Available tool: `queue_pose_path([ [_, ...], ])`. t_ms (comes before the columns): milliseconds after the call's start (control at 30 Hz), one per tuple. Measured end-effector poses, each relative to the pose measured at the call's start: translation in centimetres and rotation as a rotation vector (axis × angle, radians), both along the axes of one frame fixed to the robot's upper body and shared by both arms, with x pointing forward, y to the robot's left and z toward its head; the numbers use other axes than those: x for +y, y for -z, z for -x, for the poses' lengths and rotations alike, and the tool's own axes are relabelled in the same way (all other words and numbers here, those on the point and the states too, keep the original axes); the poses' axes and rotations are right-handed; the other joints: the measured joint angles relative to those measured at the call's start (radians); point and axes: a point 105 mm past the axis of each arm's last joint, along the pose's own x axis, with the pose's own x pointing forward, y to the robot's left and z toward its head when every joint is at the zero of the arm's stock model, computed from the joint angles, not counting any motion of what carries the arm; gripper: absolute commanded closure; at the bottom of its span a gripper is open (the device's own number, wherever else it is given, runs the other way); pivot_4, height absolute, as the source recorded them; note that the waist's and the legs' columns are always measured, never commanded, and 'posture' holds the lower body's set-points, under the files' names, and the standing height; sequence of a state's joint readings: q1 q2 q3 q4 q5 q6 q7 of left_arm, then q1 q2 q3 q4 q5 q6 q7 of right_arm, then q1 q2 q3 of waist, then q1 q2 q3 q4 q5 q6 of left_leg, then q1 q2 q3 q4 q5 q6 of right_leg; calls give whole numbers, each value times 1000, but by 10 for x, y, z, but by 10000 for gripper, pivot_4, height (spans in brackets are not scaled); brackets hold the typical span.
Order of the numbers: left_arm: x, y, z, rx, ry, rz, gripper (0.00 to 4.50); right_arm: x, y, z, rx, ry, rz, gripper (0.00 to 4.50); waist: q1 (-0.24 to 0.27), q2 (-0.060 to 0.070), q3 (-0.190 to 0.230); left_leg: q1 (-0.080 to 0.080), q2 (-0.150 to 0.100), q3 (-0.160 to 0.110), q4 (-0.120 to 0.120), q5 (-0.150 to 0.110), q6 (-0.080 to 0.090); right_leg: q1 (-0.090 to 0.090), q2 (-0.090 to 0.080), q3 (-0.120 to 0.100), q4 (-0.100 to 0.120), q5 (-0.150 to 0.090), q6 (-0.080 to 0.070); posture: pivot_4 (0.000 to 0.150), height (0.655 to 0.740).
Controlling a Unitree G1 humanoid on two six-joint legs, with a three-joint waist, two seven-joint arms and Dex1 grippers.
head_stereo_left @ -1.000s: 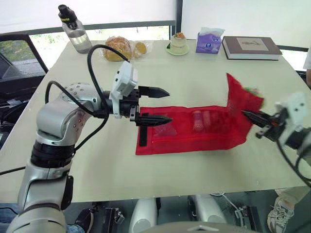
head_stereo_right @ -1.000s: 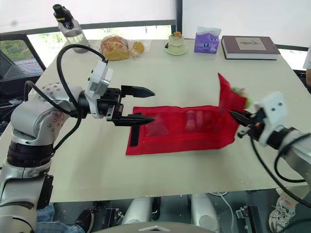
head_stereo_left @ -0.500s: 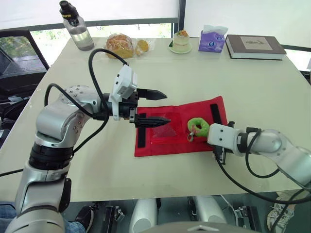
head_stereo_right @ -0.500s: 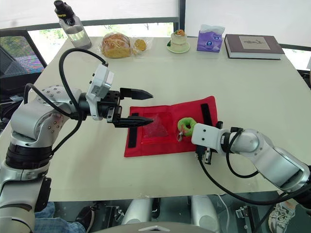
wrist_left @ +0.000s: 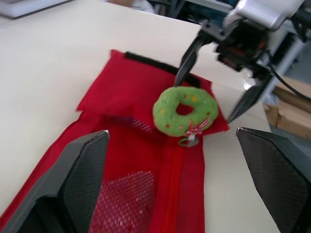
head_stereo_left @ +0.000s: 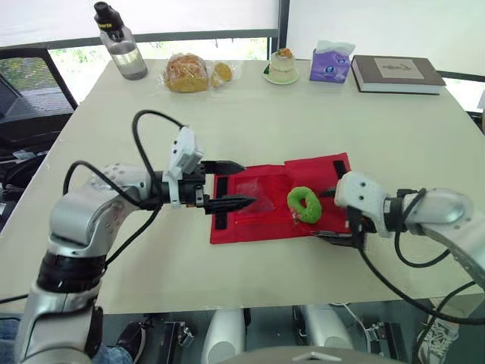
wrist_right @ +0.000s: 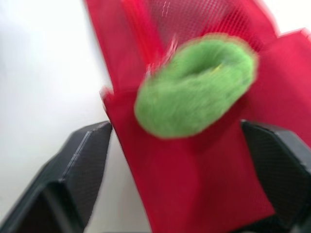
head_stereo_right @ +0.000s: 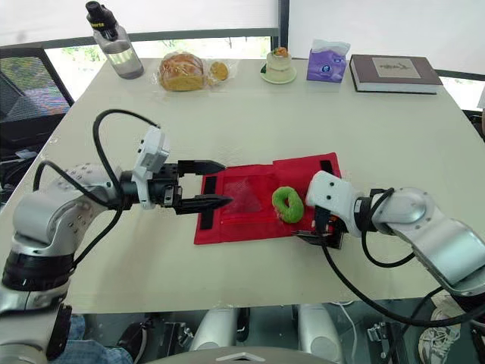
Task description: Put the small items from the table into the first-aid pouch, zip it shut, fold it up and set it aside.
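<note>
1. Now the red pouch lies on the table with its right end folded flat over its middle. A second ago the right gripper was holding that end up in the air.
2. That gripper has let go and drawn back to the folded edge, its fingers spread wide and holding nothing.
3. The green ring charm rests on top of the fold.
4. The left gripper has sunk towards the pouch's left end. It is also wide open and empty, with its lower finger over the black strip.
5. The first fold looks done, so the left end probably folds next.
6. The contents behind the mesh are only a pale blur, and it cannot be told whether the zip is fully closed.
</note>
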State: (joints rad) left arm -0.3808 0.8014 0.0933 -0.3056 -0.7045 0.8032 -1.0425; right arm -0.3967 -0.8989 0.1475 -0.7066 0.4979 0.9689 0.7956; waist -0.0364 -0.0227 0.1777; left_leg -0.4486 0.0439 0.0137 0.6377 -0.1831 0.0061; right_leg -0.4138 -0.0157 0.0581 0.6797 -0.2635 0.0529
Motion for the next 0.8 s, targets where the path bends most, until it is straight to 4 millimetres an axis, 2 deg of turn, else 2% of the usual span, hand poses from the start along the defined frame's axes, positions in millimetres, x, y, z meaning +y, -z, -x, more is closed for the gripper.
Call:
queue_pose_path([
  [67, 13, 16, 3, 77, -87, 6, 0, -6, -9, -1, 8, 43, -46, 1365, 0, 0, 0, 0, 0, 0, 0, 0, 0, 0, 0, 0, 0, 0, 0, 1500, 7400],
  [233, 36, 38, 11, 198, -237, 24, 0, -9, -28, 1, 32, 62, -204, 1365, 1, 0, 0, 1, 0, -1, 0, 0, 0, 2, -1, -1, 0, 0, 0, 1500, 7400],
  [333, 58, 59, 14, 279, -385, 46, 0, -9, -55, 5, 37, 12, -409, 1365, 0, 0, 0, 1, 1, -1, 0, 0, 0, 2, -1, -2, 0, 0, 0, 1500, 7400],
  [500, 75, 69, 13, 317, -531, 83, 0, -16, -85, 14, -7, -61, -532, 1365, 8, -1, 0, 1, 2, -1, 0, 0, 0, 3, -1, -2, 0, 0, 0, 1500, 7400],
  [700, 68, 77, 16, 421, -548, 154, 0, -17, -91, 16, -29, -89, -567, 1365, 7, -1, 0, 2, 1, -1, 0, 0, 0, 2, -1, -2, 0, 0, 0, 1500, 7400],
  [800, 50, 78, 18, 545, -493, 230, 0, -12, -94, 20, -60, -126, -573, 1365, 9, 0, -1, 2, 0, -1, 1, 0, 0, 3, -1, -3, 0, 0, 0, 1500, 7400],
])
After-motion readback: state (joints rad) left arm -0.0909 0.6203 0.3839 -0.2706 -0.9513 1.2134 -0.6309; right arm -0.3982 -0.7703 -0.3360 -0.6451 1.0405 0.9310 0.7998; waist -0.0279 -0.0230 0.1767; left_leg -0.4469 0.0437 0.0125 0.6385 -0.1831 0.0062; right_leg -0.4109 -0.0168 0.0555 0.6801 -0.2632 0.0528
